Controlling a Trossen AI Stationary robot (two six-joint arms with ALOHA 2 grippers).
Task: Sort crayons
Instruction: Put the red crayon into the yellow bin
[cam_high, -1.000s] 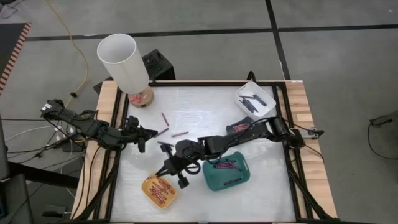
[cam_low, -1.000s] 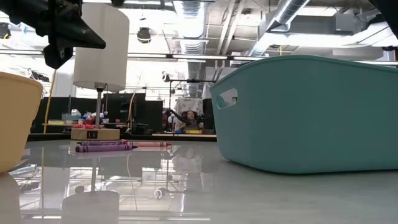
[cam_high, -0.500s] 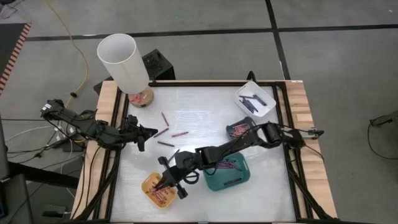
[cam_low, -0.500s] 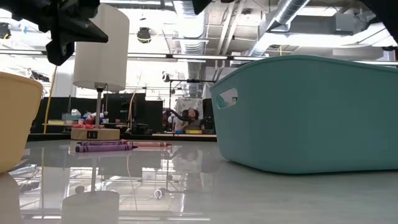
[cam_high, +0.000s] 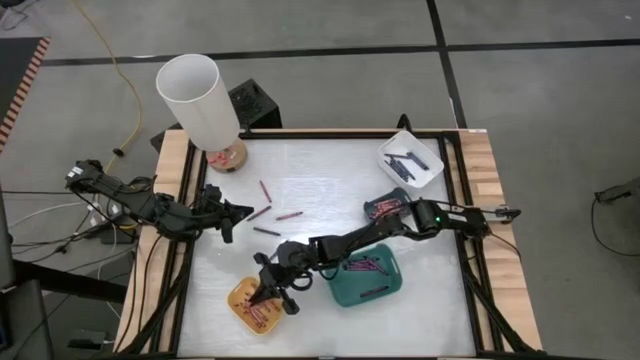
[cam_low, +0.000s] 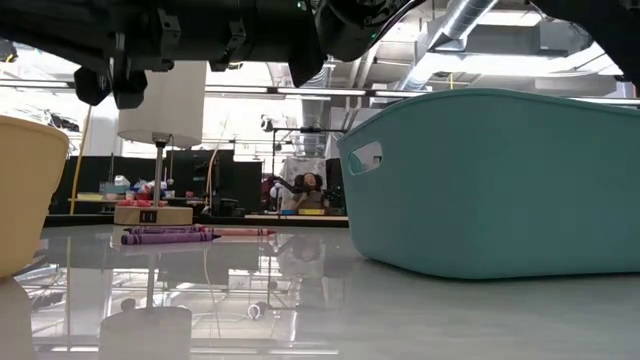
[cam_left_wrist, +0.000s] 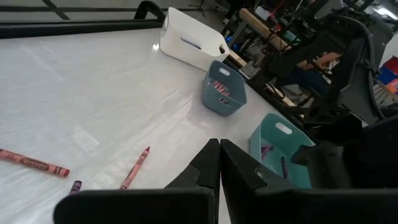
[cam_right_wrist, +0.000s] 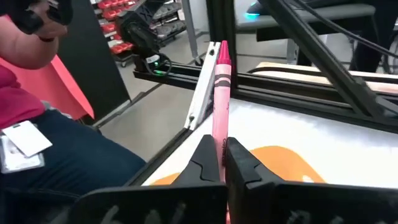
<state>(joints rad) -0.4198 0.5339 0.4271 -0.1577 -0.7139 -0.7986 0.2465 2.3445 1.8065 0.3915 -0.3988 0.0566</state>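
Pink crayon (cam_right_wrist: 219, 93) sits pinched in your right gripper (cam_high: 272, 291) above the yellow tray (cam_high: 240, 297); lower it before opening so it lands inside. Your left gripper (cam_high: 232, 215), fingers together on nothing, waits beside four loose crayons (cam_high: 270, 214).

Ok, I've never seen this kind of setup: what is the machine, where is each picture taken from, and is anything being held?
Two dark robot arms work at a white table. One picture looks straight down, one sits at table height, and one camera rides on each wrist. The right gripper hangs over the yellow tray, shut on a pink crayon. The left gripper waits shut near the table's left edge. Loose crayons lie mid-table. A teal tray, a blue-grey tray and a white tray hold sorted ones. A lamp stands at the back corner.
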